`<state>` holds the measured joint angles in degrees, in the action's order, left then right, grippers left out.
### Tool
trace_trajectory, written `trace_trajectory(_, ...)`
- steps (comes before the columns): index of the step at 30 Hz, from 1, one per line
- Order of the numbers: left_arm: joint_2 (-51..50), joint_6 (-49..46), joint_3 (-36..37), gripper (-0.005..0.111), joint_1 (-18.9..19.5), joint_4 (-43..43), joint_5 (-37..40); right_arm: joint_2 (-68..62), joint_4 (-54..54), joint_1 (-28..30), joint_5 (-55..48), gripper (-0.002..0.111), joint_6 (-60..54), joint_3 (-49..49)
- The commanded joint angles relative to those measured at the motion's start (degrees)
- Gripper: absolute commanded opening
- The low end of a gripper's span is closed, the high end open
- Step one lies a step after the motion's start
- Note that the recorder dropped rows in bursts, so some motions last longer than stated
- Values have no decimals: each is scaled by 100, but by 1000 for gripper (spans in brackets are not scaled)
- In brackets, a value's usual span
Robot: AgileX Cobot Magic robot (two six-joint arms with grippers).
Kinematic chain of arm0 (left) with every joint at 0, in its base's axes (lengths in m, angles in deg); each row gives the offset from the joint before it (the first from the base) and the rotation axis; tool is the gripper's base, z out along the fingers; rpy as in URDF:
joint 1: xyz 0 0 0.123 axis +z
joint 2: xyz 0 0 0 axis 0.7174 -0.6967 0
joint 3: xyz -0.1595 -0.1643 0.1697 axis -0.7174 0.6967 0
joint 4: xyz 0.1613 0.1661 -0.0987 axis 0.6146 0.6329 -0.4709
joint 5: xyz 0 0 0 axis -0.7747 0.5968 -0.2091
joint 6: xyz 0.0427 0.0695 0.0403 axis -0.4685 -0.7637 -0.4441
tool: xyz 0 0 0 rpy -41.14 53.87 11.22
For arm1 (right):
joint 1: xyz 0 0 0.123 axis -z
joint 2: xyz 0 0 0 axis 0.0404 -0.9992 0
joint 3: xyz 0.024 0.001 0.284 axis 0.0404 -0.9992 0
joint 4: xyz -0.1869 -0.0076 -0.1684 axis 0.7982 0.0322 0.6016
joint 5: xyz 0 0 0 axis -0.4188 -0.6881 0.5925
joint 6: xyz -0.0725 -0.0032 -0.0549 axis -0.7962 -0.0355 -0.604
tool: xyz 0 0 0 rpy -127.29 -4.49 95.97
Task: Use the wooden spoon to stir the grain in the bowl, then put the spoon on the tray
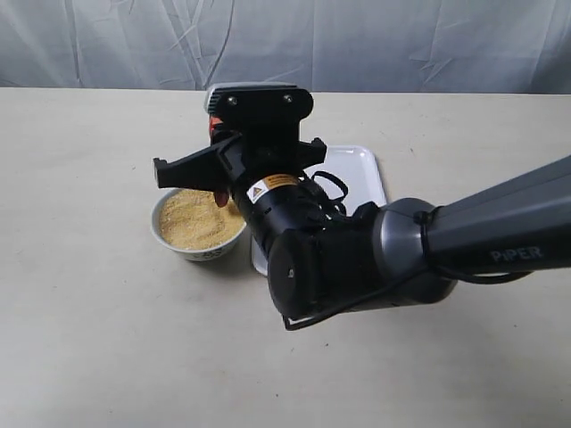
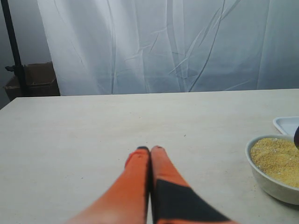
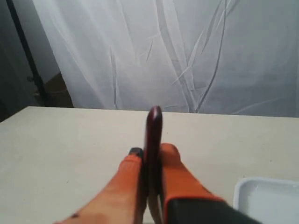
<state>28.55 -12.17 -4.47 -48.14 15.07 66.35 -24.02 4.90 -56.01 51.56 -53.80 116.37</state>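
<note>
The white bowl (image 1: 198, 242) stands left of the tray (image 1: 361, 174) and is full of yellow-tan grain (image 1: 196, 218). My right arm reaches over it from the near right, and its wrist hides most of the fingers in the exterior view. The right gripper (image 3: 150, 151) is shut on the wooden spoon (image 3: 153, 122), whose handle sticks up between the fingers. A dark red piece of the spoon (image 1: 220, 197) hangs down to the grain. My left gripper (image 2: 150, 149) is shut and empty, high over bare table. From there the bowl (image 2: 273, 179) lies well off to one side.
The right arm's body covers the tray's near left part in the exterior view. A white curtain closes off the back of the table. The left arm does not show in the exterior view. A tray corner (image 2: 287, 125) shows behind the bowl.
</note>
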Motion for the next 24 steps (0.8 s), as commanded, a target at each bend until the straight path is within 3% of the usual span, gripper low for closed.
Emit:
trace_trajectory(1, 21, 0, 14, 0, -7, 25, -67, -134, 18, 36, -144, -1, -105, 34)
trace_trajectory(12, 21, 0, 14, 0, -7, 25, -67, -250, 407, -3, -427, -1, 452, 34)
trace_trajectory(24, 21, 0, 14, 0, -7, 25, -67, 264, 331, -99, -364, -1, 222, 34)
